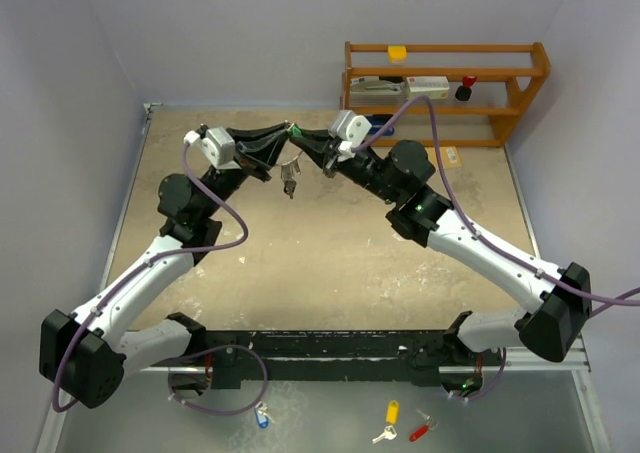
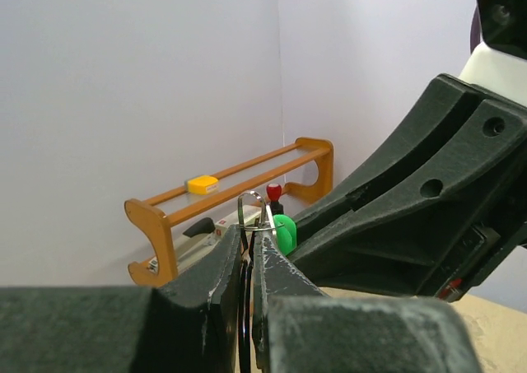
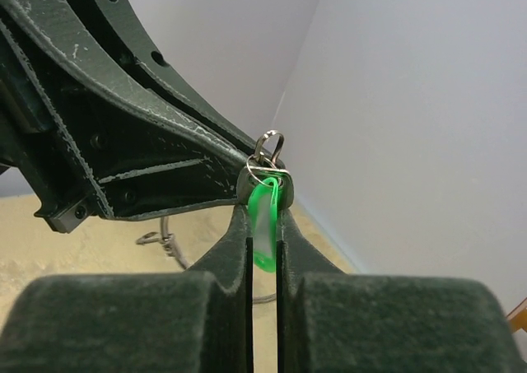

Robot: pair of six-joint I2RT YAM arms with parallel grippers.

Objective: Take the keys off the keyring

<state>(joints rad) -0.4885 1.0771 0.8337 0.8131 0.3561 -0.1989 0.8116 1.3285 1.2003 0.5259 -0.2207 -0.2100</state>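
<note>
Both grippers meet above the far middle of the table. My left gripper [image 1: 283,135] is shut on the thin silver keyring [image 2: 255,207], whose loop sticks up past its fingertips [image 2: 272,245] in the left wrist view. My right gripper [image 1: 308,145] is shut on the green-headed key [image 3: 265,216], which hangs on the ring [image 3: 268,152]. The green head also shows in the left wrist view [image 2: 285,233] and the top view [image 1: 294,130]. Other silver keys [image 1: 290,178] dangle below the two grippers, seen also in the right wrist view [image 3: 163,241]. No black-headed key shows clearly.
A wooden shelf [image 1: 445,83] stands at the back right with a yellow block [image 1: 397,53], a stapler and a red-topped item. A blue-tagged key [image 1: 262,417], a yellow-tagged key [image 1: 390,414] and a red-tagged key [image 1: 421,431] lie on the near ledge.
</note>
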